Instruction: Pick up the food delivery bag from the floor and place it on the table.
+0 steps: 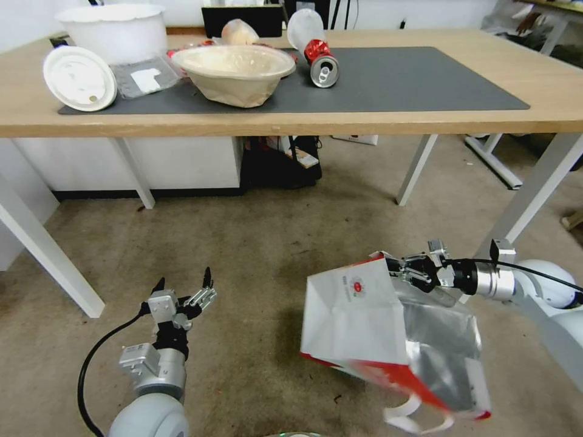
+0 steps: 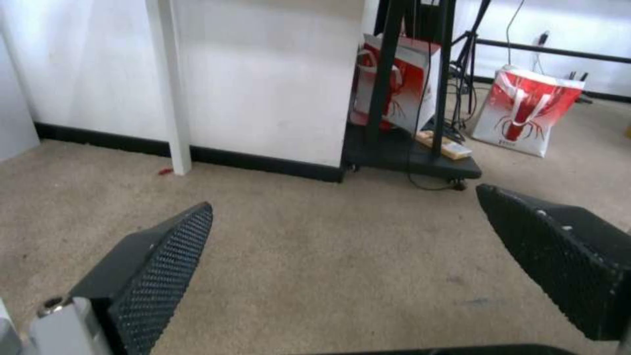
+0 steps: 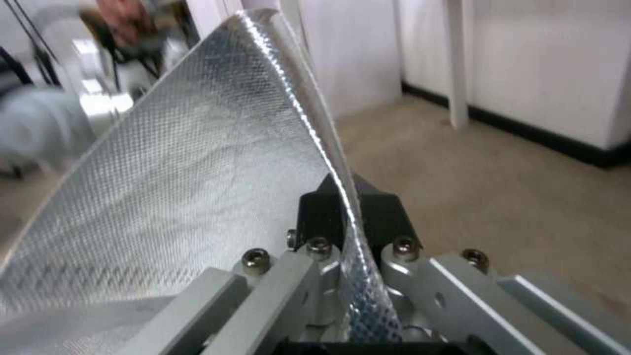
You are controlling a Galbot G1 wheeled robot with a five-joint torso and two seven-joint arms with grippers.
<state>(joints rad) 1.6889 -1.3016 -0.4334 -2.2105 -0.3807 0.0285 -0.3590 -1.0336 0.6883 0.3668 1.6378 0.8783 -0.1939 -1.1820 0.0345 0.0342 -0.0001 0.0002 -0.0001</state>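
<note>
The food delivery bag (image 1: 358, 315) hangs tilted above the carpet floor (image 1: 255, 243) at lower right of the head view, its rim pinched in the closed right gripper (image 1: 395, 267); the right wrist view shows foil lining (image 3: 197, 162) clamped between the black fingers (image 3: 381, 212). At lower left, the left gripper (image 1: 182, 285) hovers open, below the table (image 1: 376, 118)

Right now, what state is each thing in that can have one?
White and red paper food delivery bag: tilted, mouth open, rim gripped.
Right gripper: shut on the bag's foil-lined rim.
Left gripper: open, holding nothing, above the carpet.
Red drink can: lying on its side on the table's grey mat.
</note>
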